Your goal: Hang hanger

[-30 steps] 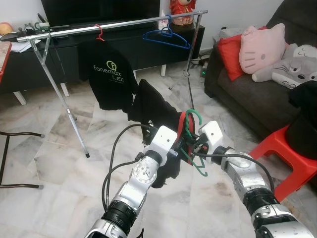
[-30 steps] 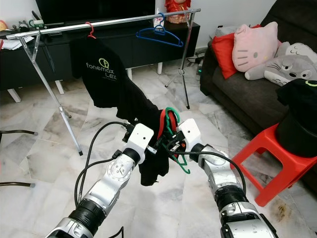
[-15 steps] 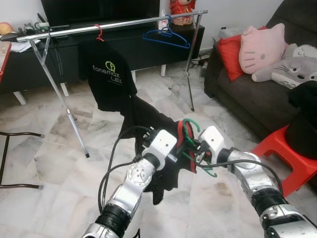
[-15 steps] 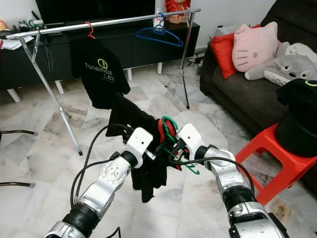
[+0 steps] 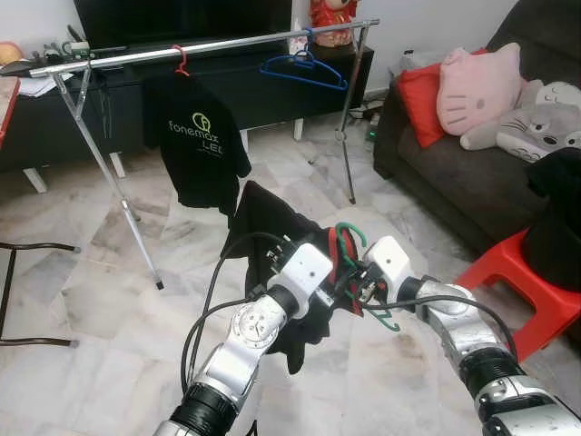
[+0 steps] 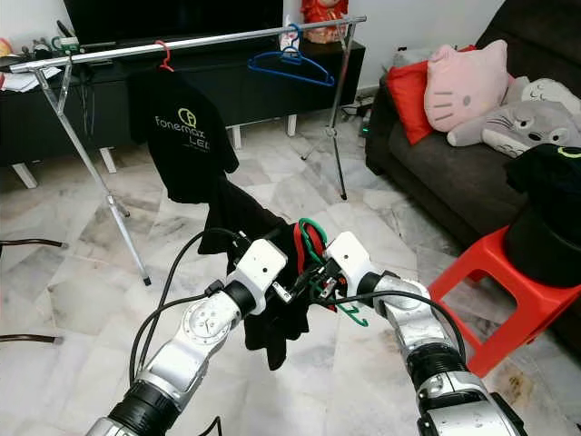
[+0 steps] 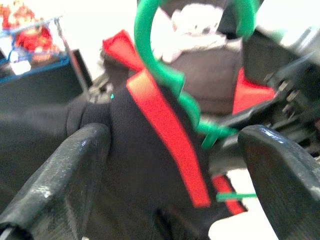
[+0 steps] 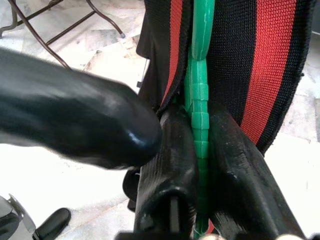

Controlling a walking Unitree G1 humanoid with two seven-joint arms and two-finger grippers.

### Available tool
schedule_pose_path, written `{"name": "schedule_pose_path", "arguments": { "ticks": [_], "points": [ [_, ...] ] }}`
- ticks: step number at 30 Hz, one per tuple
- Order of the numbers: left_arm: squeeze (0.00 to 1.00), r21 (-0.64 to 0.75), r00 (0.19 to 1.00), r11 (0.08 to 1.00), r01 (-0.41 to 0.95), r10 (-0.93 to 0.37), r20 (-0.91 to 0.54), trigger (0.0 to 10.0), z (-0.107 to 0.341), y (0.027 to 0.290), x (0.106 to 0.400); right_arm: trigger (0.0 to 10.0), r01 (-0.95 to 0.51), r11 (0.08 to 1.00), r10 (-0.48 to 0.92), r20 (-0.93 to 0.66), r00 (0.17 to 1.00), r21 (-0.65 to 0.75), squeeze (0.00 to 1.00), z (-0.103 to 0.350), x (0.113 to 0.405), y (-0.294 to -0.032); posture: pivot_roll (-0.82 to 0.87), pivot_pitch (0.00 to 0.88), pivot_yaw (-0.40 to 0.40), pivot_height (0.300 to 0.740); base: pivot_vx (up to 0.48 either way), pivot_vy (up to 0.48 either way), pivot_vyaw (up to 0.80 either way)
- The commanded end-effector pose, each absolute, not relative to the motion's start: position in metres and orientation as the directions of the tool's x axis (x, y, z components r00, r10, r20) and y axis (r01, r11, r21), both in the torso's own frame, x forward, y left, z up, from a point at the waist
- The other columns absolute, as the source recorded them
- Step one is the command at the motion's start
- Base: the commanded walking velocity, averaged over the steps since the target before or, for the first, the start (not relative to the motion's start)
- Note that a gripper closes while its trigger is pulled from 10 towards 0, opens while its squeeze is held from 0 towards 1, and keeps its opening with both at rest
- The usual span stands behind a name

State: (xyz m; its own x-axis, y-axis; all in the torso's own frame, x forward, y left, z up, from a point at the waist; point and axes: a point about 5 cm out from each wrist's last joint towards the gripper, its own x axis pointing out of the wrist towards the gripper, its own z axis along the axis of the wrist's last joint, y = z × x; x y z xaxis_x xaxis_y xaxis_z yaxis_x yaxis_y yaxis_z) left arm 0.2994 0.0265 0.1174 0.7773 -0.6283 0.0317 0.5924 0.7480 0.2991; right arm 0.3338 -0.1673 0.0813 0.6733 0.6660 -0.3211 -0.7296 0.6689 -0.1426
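the green hanger [image 6: 318, 259] with a black garment [image 6: 259, 272] partly on it is held out in front of the robot, well short of the clothes rail [image 5: 209, 45], and the step in hand looks like getting the garment fully onto it. the right gripper [image 8: 192, 165] has its two fingers pinched on the hanger's green stem, just below the red-striped collar [image 8: 277, 65]; that grip should stay firm so the hook does not swing round. the left gripper [image 7: 172, 165] stands with its fingers wide apart either side of the garment's neck, clamping nothing, so it is free to work the cloth over the hanger and should keep out of the way of the hook [image 7: 150, 45]. once the garment is fully on, i would bring the hook up higher than the bar, with its open side facing the bar, then lower it on. the bare stretch between the black printed t-shirt [image 5: 201, 145] on its red hanger and the blue hanger [image 5: 304, 71] near the rail's right end seems the best spot, clear of both. the hanging cloth may drag or catch on the cables at the wrists, so move slowly
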Motion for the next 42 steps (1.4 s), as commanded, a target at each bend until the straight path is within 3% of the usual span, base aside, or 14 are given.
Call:
{"name": "schedule_pose_path", "arguments": {
  "ticks": [1, 19, 29, 30, 31, 32, 33, 37, 38, 39, 42],
  "points": [
    [0.00, 0.312, 0.815, 0.769, 0.558, -0.579, -0.030, 10.0, 0.109, 0.025, 0.303, 0.0, -0.719, 0.675, 0.674, -0.261, 0.691, -0.162, 0.00, 0.095, 0.341, -0.167, -0.06, 0.000, -0.082, 0.740, 0.000, 0.000, 0.00],
    [0.00, 0.311, 0.933, 0.883, 0.353, -0.356, -0.047, 10.0, 0.104, 0.035, 0.319, 0.0, -0.741, 0.655, 0.700, -0.251, 0.668, -0.147, 0.00, 0.095, 0.340, -0.160, -0.07, 0.000, -0.085, 0.740, 0.000, 0.000, 0.00],
    [0.00, 0.267, 0.913, 0.875, 0.403, -0.406, -0.049, 10.0, 0.101, 0.026, 0.316, 0.0, -0.756, 0.639, 0.715, -0.253, 0.651, -0.139, 0.00, 0.094, 0.338, -0.158, -0.07, 0.000, -0.085, 0.740, 0.000, 0.000, 0.00],
    [0.00, 0.262, 0.911, 0.875, 0.407, -0.410, -0.047, 8.0, 0.102, 0.026, 0.315, 0.0, -0.759, 0.636, 0.719, -0.253, 0.648, -0.137, 0.00, 0.094, 0.337, -0.157, -0.07, 0.000, -0.085, 0.740, 0.000, 0.000, 0.00],
    [0.00, 0.260, 0.910, 0.875, 0.410, -0.412, -0.046, 8.0, 0.102, 0.025, 0.315, 0.0, -0.761, 0.634, 0.721, -0.253, 0.645, -0.135, 0.00, 0.093, 0.337, -0.157, -0.07, 0.000, -0.085, 0.740, 0.000, 0.000, 0.00],
    [0.00, 0.257, 0.909, 0.875, 0.411, -0.414, -0.045, 4.7, 0.102, 0.025, 0.315, 0.0, -0.765, 0.630, 0.725, -0.252, 0.641, -0.132, 0.00, 0.093, 0.337, -0.156, -0.07, 0.000, -0.085, 0.740, 0.000, 0.000, 0.00],
    [0.00, 0.256, 0.909, 0.875, 0.411, -0.414, -0.043, 4.7, 0.102, 0.025, 0.315, 0.0, -0.767, 0.628, 0.728, -0.252, 0.638, -0.130, 0.00, 0.093, 0.337, -0.156, -0.07, 0.000, -0.085, 0.740, 0.000, 0.000, 0.00],
    [0.00, 0.257, 0.910, 0.876, 0.409, -0.413, -0.038, 1.7, 0.102, 0.025, 0.316, 0.0, -0.789, 0.603, 0.748, -0.260, 0.610, -0.116, 0.00, 0.091, 0.334, -0.155, -0.07, 0.000, -0.086, 0.740, 0.000, 0.000, 0.00],
    [0.00, 0.255, 0.910, 0.876, 0.409, -0.414, -0.036, 1.7, 0.102, 0.025, 0.316, 0.0, -0.792, 0.600, 0.751, -0.261, 0.607, -0.114, 0.00, 0.091, 0.333, -0.155, -0.07, 0.000, -0.086, 0.740, 0.000, 0.000, 0.00],
    [0.00, 0.254, 0.910, 0.877, 0.407, -0.413, -0.034, 0.0, 0.102, 0.026, 0.316, 0.0, -0.800, 0.590, 0.759, -0.262, 0.596, -0.109, 0.00, 0.091, 0.332, -0.154, -0.07, 0.000, -0.085, 0.740, 0.000, 0.000, 0.00],
    [0.00, 0.253, 0.910, 0.877, 0.408, -0.414, -0.033, 0.0, 0.102, 0.027, 0.317, 0.0, -0.815, 0.571, 0.773, -0.268, 0.575, -0.100, 0.00, 0.090, 0.330, -0.153, -0.08, 0.000, -0.085, 0.740, 0.000, 0.000, 0.00]
  ]
}}
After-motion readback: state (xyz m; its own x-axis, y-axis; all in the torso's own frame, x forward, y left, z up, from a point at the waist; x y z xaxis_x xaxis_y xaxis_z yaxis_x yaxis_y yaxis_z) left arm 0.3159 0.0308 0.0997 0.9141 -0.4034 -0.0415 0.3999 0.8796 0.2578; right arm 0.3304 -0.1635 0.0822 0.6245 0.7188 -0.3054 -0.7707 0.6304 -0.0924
